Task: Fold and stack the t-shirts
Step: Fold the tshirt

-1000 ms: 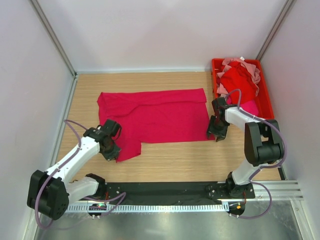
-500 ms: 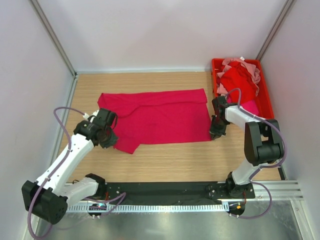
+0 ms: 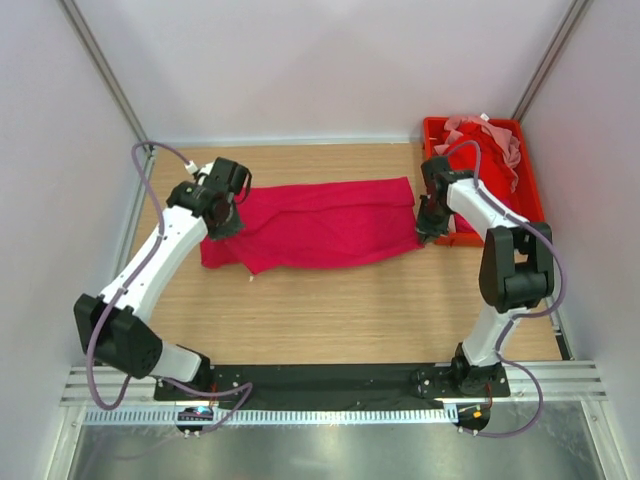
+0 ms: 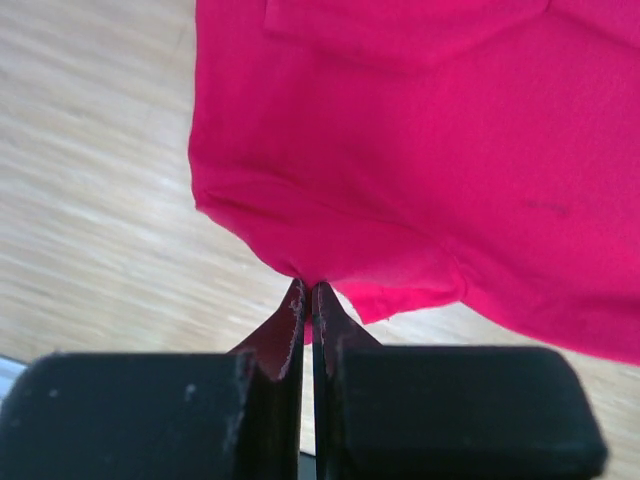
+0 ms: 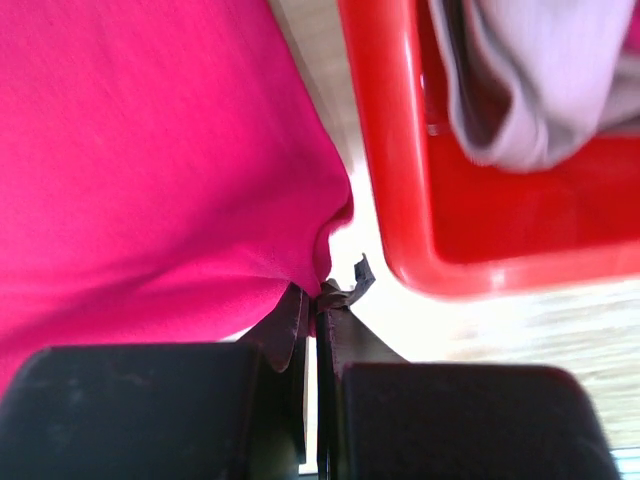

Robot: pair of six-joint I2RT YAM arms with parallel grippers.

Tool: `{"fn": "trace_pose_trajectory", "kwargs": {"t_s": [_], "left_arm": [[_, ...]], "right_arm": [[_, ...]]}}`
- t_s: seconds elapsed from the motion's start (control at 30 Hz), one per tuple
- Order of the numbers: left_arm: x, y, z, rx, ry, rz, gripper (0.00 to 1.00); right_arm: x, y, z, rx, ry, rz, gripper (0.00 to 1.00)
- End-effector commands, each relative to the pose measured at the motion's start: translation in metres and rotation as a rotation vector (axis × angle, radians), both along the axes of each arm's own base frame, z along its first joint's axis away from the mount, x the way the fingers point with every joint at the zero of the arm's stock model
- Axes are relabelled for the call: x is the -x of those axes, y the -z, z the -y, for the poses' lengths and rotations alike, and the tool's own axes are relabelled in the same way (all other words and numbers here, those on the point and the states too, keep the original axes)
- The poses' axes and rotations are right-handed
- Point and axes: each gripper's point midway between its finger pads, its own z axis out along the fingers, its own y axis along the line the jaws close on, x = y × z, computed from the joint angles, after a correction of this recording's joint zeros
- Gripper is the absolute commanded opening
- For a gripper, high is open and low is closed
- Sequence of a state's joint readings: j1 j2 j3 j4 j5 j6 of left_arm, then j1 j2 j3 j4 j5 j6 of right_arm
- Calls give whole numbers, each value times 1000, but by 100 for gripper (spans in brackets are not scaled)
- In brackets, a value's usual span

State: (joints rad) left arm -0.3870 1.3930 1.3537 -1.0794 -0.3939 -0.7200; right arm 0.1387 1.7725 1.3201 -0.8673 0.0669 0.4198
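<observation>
A crimson-magenta t-shirt (image 3: 320,225) lies across the middle of the table, its near edge lifted and folded toward the far edge. My left gripper (image 3: 222,222) is shut on its left corner; the cloth (image 4: 420,130) bunches at the gripper (image 4: 309,287). At the shirt's right end, beside the bin, my right gripper (image 3: 424,226) is shut on the near right corner, where the cloth (image 5: 150,160) pinches at the gripper (image 5: 316,292). More t-shirts, red and pale pink (image 3: 490,140), lie heaped in the bin.
A rigid red plastic bin (image 3: 440,130) stands at the far right against the wall; its corner (image 5: 400,150) is close to my right gripper. White walls enclose the wooden table (image 3: 330,320) on three sides.
Both grippers have carried the shirt's near edge away from the arm bases toward the far edge, narrowing the cloth. The right gripper went from open to shut on the right corner.
</observation>
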Motion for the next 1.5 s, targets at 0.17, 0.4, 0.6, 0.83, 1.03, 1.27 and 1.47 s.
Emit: {"fn": "trace_pose_trajectory", "kwargs": {"t_s": [0.17, 0.4, 0.6, 0.83, 1.03, 1.27, 1.47], "left_arm": [[-76, -26, -22, -46, -2, 86, 0], [-115, -15, -27, -4, 38, 80, 0], [-139, -5, -21, 16, 81, 83, 0], [-159, 4, -21, 29, 80, 73, 0], [-168, 11, -22, 39, 74, 59, 0], [-177, 13, -31, 43, 43, 67, 0], [-186, 13, -29, 59, 24, 79, 0]], "right_arm": [[-52, -14, 1, 56, -22, 5, 1], [-77, -9, 0, 68, 5, -5, 1], [-93, -3, -4, 60, 10, -5, 1], [-112, 3, -7, 56, 20, 5, 1], [-125, 2, -1, 71, 35, 16, 1], [-134, 1, 7, 76, 51, 27, 1], [-138, 5, 8, 71, 49, 20, 1]]}}
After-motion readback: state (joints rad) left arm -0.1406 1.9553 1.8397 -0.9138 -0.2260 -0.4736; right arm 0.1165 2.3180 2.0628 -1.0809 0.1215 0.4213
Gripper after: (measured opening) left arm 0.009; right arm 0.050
